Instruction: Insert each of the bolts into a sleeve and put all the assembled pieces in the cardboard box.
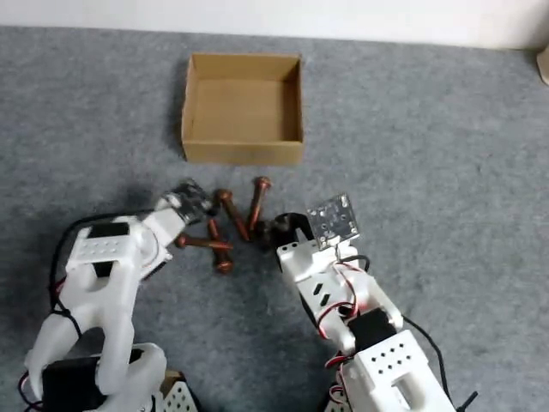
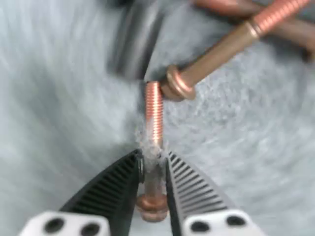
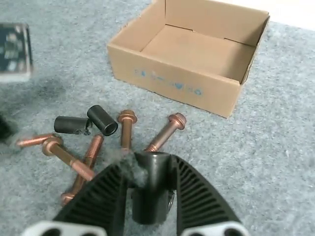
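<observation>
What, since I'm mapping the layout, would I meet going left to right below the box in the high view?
Left arm → loose bolts → right arm.

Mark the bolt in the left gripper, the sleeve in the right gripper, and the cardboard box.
bolt point(image 2: 154, 115): left wrist view, threaded shaft.
sleeve point(image 3: 151, 179): right wrist view, black side wall.
cardboard box point(image 1: 243, 153): high view, front outer wall.

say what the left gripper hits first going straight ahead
Probably the flanged head of the loose copper metal bolt just past the tip of the held copper bolt in the left gripper; depth unclear.
</observation>
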### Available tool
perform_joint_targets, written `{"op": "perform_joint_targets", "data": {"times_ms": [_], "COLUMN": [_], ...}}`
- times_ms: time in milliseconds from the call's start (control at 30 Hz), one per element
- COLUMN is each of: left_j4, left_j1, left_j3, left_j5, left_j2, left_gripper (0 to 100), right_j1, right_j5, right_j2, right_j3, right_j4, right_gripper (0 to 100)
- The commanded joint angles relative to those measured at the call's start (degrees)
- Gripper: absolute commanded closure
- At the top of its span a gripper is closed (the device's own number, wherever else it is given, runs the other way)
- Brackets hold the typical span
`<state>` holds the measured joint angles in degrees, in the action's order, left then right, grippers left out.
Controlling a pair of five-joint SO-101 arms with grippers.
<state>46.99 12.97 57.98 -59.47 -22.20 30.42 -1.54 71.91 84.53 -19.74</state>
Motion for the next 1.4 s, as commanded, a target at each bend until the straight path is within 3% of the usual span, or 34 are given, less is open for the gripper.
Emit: {"op": "perform_joint_targets", "data": {"times_ms": [0,100,433,500,667,867,967,1133,1200,1367], "left_j4": [-1.0,-0.3,1.2,1.1,-3.1,-3.3,-3.3,-3.1,-3.0,-4.2], "left_j1": [-0.5,-0.8,0.7,0.7,0.7,0.5,0.5,0.8,0.5,-0.7], "left_j3": [-4.3,-4.0,-4.3,-4.1,-4.0,-2.5,-4.9,-9.0,-9.3,-9.2], "left_j5": [-19.3,-24.8,-24.7,-20.8,-0.7,4.0,17.8,62.2,76.2,89.0], "left_j2": [-0.6,-0.6,-0.6,-0.6,-0.6,-0.5,-0.6,-0.6,-0.6,-0.6], "left_gripper": [99,99,99,99,94,71,69,69,69,69], "right_j1": [-0.7,-0.7,-0.7,-0.7,-0.7,-0.7,-0.7,-0.7,-0.7,-0.7], "right_j5": [0.3,0.3,0.3,0.3,0.3,0.3,0.3,0.3,0.3,0.3], "right_j2": [0.7,0.7,0.7,0.7,0.7,0.7,0.7,0.7,0.7,0.7], "right_j3": [-0.4,-0.4,-0.4,-0.4,-0.4,-0.4,-0.4,-0.4,-0.4,-0.4], "right_j4": [2.2,2.2,2.2,2.2,2.2,2.2,2.2,2.2,2.2,2.2], "right_gripper": [99.5,99.5,99.5,99.5,99.5,99.5,99.5,99.5,99.5,99.5]}}
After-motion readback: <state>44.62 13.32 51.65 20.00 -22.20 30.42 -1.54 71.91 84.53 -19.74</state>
